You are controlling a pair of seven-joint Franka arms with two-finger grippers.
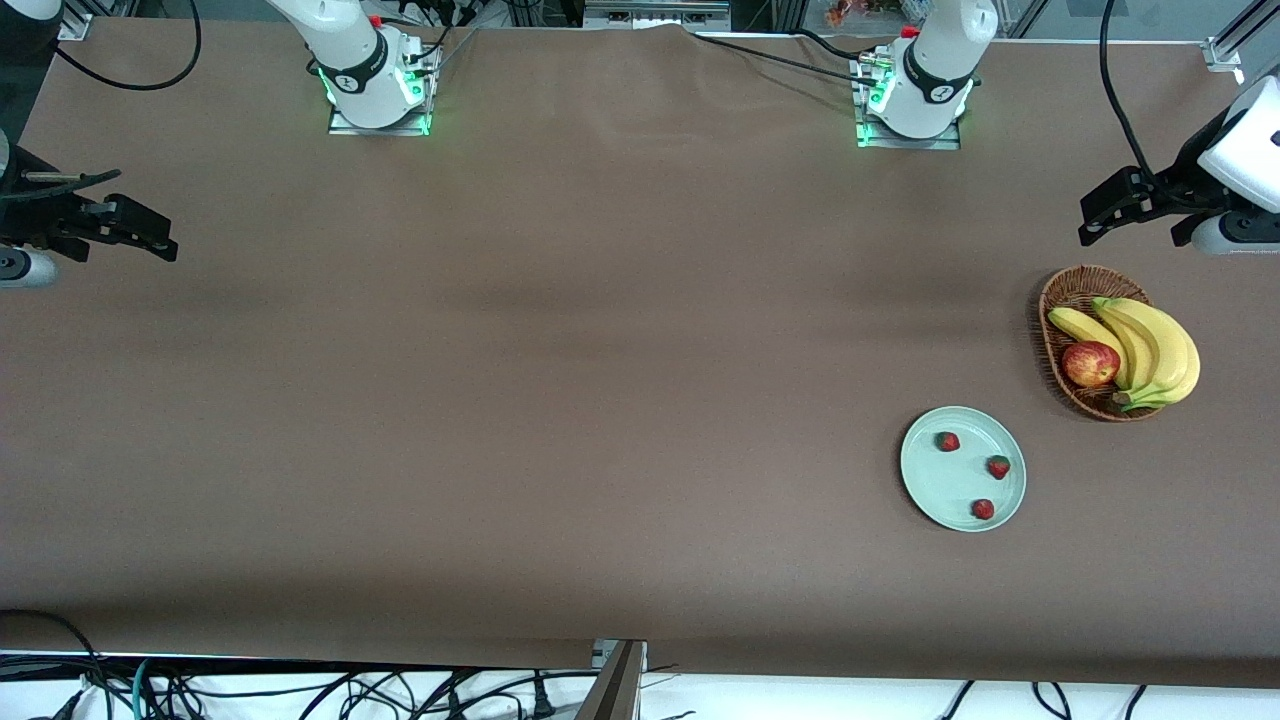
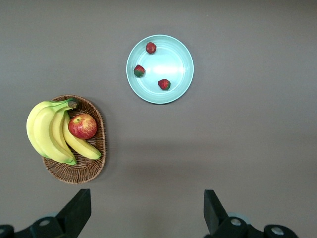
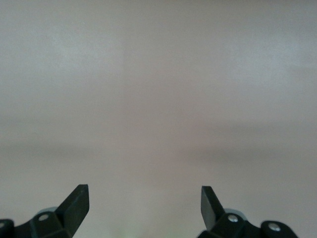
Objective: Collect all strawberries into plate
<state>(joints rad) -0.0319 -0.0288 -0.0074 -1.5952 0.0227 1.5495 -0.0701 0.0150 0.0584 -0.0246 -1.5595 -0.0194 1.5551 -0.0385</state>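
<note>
Strawberries (image 1: 948,441) (image 1: 998,467) (image 1: 983,509) lie on the mint-green plate (image 1: 930,480), all three of them, each apart from the others. We see no berry anywhere off the plate, so we think the job is done.

The berries look tiny, light and soft. We think a hard squeeze would squash them. If we had to lift one, we would pinch its red sides gently, not the leafy green cap.

Beside the plate sits the wicker basket (image 1: 1058,300) with the bananas (image 1: 1160,350) and the apple (image 1: 1090,363) in it.

Our left gripper (image 1: 1115,212) hangs in the air over the table past the basket, its fingers spread wide and holding nothing. Our right gripper (image 1: 125,226) waits well away from the plate, at the right arm's end of the table, spread wide and empty too.
</note>
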